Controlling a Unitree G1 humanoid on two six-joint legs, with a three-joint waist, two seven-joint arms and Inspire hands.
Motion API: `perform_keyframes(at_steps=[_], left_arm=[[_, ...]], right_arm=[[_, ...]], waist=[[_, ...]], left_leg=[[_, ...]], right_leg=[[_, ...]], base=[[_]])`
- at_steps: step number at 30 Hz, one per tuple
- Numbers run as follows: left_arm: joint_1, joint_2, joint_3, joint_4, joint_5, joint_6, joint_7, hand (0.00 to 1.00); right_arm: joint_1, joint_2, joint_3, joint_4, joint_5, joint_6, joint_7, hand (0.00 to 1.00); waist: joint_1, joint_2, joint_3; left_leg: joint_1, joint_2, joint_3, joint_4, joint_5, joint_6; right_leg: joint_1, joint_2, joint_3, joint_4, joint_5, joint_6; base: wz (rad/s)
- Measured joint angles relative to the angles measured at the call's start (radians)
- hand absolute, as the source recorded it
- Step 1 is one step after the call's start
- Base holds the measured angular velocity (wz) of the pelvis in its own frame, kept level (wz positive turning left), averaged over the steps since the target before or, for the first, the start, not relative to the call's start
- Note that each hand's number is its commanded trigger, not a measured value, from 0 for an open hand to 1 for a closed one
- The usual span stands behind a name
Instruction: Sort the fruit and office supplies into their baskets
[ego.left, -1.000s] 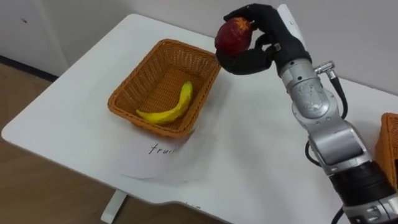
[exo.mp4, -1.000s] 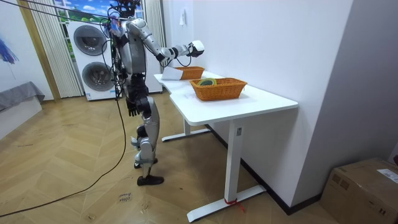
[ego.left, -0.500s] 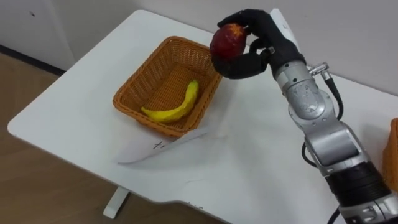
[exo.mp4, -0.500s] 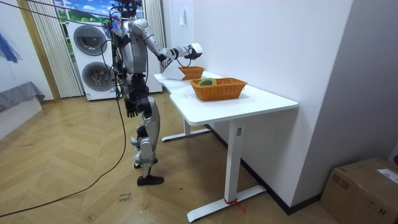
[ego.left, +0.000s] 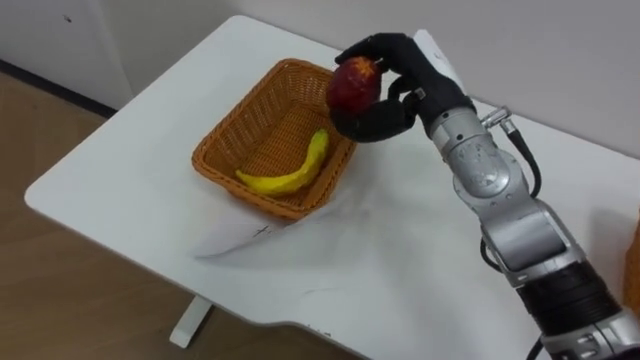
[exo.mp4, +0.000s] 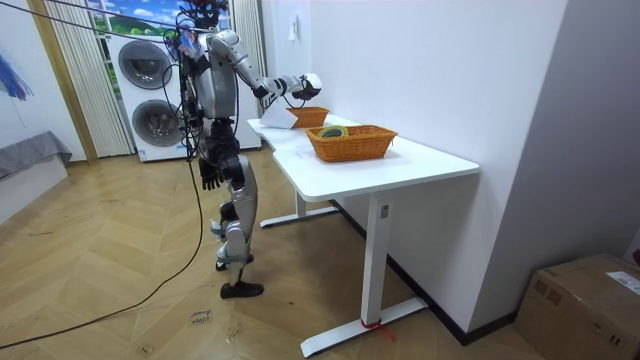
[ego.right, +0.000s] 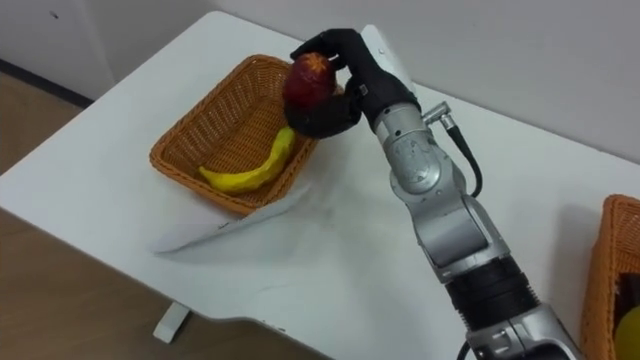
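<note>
- The red apple (ego.left: 352, 84) is in the air just above the 2 o'clock corner of the fruit basket (ego.left: 232, 115). It looks to me held high enough to clear the rim before it is let go.
- The right hand (ego.left: 405, 75) is curled round the apple, fingers over the top and thumb beneath. That grip keeps a round fruit from rolling out.
- A banana (ego.left: 293, 177) already lies inside the basket, along its 4 o'clock side. The 10 o'clock part of the floor is free for the apple.
- A sheet of paper (ego.left: 250, 238) pokes out from under the basket at 6 o'clock, probably its label.
- On the white table (ego.left: 130, 160), a second basket (ego.right: 606, 262) sits well apart at 3 o'clock, which keeps the two sorts separate.
- The left hand (exo.mp4: 209, 175) hangs idle by the robot's hip.
</note>
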Motion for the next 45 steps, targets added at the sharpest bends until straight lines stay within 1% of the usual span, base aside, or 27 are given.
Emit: perform_keyframes(at_steps=[2,3,9,11,16,25,45], left_arm=[[0.000,0.000,-0.003,0.000,0.010,0.000,-0.007,0.00],[0.000,0.000,-0.003,0.000,0.012,0.000,-0.007,0.00],[-0.002,0.001,-0.007,0.034,0.034,0.001,-0.007,0.00],[0.001,0.001,-0.020,0.036,0.034,0.002,-0.004,0.00],[-0.002,0.001,-0.021,0.036,0.034,0.002,0.001,0.00],[-0.002,0.001,-0.020,0.038,0.034,0.002,0.008,0.00],[-0.003,0.001,-0.017,0.038,0.038,0.000,0.005,0.00]], right_arm=[[0.000,0.000,0.015,0.000,-0.007,0.013,0.011,0.07],[0.000,0.000,0.016,0.000,-0.007,0.015,0.015,0.00],[0.000,0.000,0.022,0.013,-0.008,0.017,0.044,0.00],[0.000,0.000,0.032,0.046,-0.008,0.018,0.053,0.00],[0.000,0.000,0.054,0.063,-0.008,0.018,0.075,0.00],[0.000,0.001,0.055,0.063,-0.008,0.018,0.111,0.00],[0.000,0.001,0.046,0.059,-0.008,0.018,0.129,0.00]], waist=[[-0.001,0.000,0.0000],[0.000,0.000,0.0003],[0.004,-0.003,0.0024],[0.004,-0.007,0.0012],[0.004,-0.009,0.0006],[0.005,-0.011,0.0005],[0.001,-0.013,0.0006]], left_leg=[[0.001,-0.001,-0.006,0.002,0.000,0.000],[0.001,-0.001,-0.007,0.003,0.000,0.000],[0.002,-0.002,-0.011,0.004,0.000,0.000],[0.001,-0.002,-0.011,0.007,0.000,0.000],[-0.001,-0.003,-0.011,0.013,0.000,0.000],[-0.002,-0.003,-0.011,0.018,0.000,0.000],[-0.002,-0.003,-0.010,0.020,-0.001,0.000]], right_leg=[[0.004,-0.001,-0.004,0.000,0.000,0.000],[0.005,-0.001,-0.005,0.000,0.000,0.000],[0.011,-0.001,-0.005,0.000,0.000,0.000],[0.012,-0.001,-0.005,0.000,0.000,0.000],[0.012,-0.001,-0.003,0.000,0.000,0.000],[0.013,-0.001,-0.002,0.000,0.000,0.000],[0.013,-0.001,0.001,0.000,0.000,0.000]], base=[[0.05],[0.07],[0.02],[0.00],[0.00],[0.00],[0.00]])
